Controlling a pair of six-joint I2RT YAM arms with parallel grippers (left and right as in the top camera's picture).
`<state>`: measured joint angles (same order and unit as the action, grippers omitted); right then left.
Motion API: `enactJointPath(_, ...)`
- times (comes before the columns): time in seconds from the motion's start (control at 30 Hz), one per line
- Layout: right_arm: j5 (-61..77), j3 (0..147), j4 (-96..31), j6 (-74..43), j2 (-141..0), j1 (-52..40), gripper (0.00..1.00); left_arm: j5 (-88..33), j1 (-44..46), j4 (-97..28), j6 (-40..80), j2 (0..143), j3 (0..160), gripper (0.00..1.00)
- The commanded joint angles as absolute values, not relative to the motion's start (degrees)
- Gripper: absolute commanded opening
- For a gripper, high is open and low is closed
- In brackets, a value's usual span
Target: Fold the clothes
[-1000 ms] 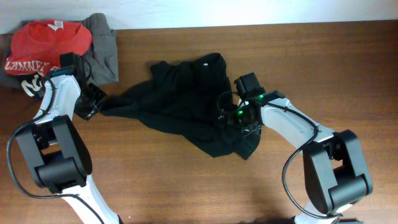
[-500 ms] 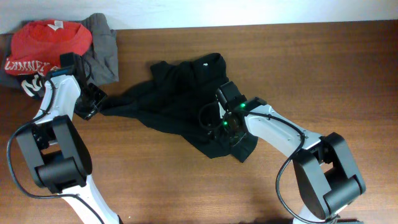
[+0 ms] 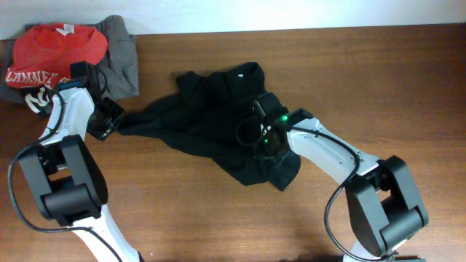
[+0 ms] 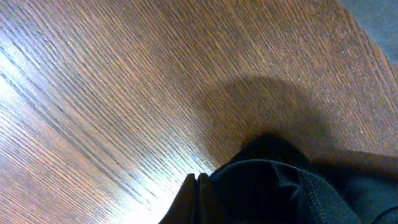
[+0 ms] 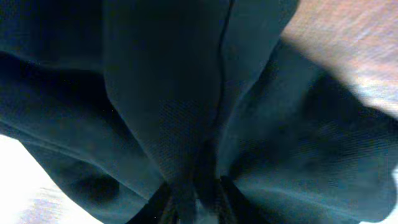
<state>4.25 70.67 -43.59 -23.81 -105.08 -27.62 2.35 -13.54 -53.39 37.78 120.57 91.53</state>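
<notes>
- Clothes (image 3: 207,120), a single black garment, lay crumpled at the middle of a wooden table (image 3: 408,87), its bulk spread from the far side towards the near centre.
- The table was brown with a fine straight grain running across it, and the left wrist view showed a pale glare on its bare wood (image 4: 93,93). A strip of white wall (image 3: 291,14) ran along the table's far edge.
- At the far left corner sat a red shirt (image 3: 54,47) with white lettering, bunched into a soft mound, and a grey garment (image 3: 124,54) lay rumpled just beside it on the right.
- The left gripper (image 3: 109,120) had its jaws together on a thin, stretched tail of the clothes (image 4: 280,186), a stitched hem showing in the left wrist view.
- The fabric was matte and soft, heaped in loose folds, with a small white logo (image 3: 240,75) near its far edge.
- The right gripper (image 3: 266,145) pressed down on the right part of the clothes, its jaws still partly open around a raised fold; in the right wrist view the cloth (image 5: 161,93) gathered into pleats with a seam down one of them.
</notes>
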Motion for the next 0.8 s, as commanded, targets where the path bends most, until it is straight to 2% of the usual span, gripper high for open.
enactJointPath(0.0, 0.6, 74.6, -44.9, -24.2, -105.2, -27.7, 0.25, 2.4, -13.9, -53.5, 37.9, 121.3, 92.2, 0.02)
enactJointPath(0.13, 0.6, 74.9, -45.7, -24.0, -105.2, -27.7, 0.36, 2.4, -13.9, -53.5, 37.9, 121.3, 92.2, 0.02)
enactJointPath(0.77, 5.6, 72.5, -45.5, -24.9, -105.6, -31.1, 0.49, 2.3, -13.9, -53.3, 37.9, 121.3, 92.2, 0.02)
